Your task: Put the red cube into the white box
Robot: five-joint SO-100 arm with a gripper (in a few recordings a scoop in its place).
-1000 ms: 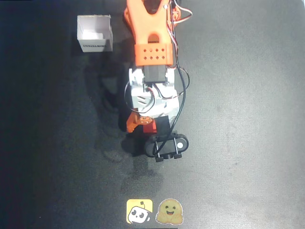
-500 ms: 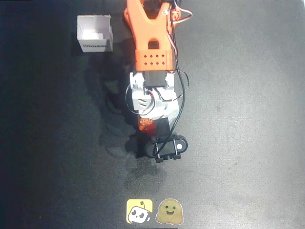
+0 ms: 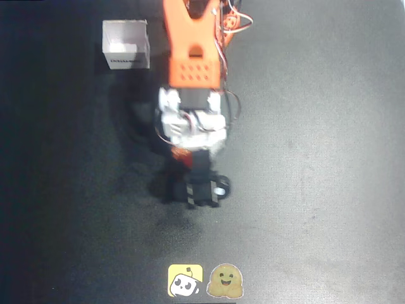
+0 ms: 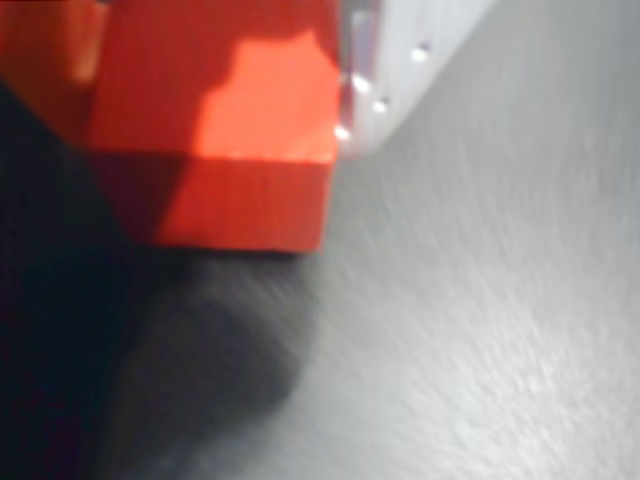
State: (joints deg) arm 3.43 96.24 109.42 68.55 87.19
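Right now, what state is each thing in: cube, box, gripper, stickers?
Small bright red cube: held at the gripper, seemingly still on the dark table; wrist view blurred.
Small square white cardboard box: upright, open-topped, no cube inside.
Gripper: shut on the cube, away from the box.
Two stickers: flat at the table's near edge.

In the overhead view, the white box (image 3: 126,44) sits on the surface (image 3: 316,158) at upper left, just left of my arm. Two stickers (image 3: 205,280) lie side by side at the bottom edge, below my hand (image 3: 202,190). In the wrist view, the red cube (image 4: 215,130) sits up against my hand, seemingly on the surface.
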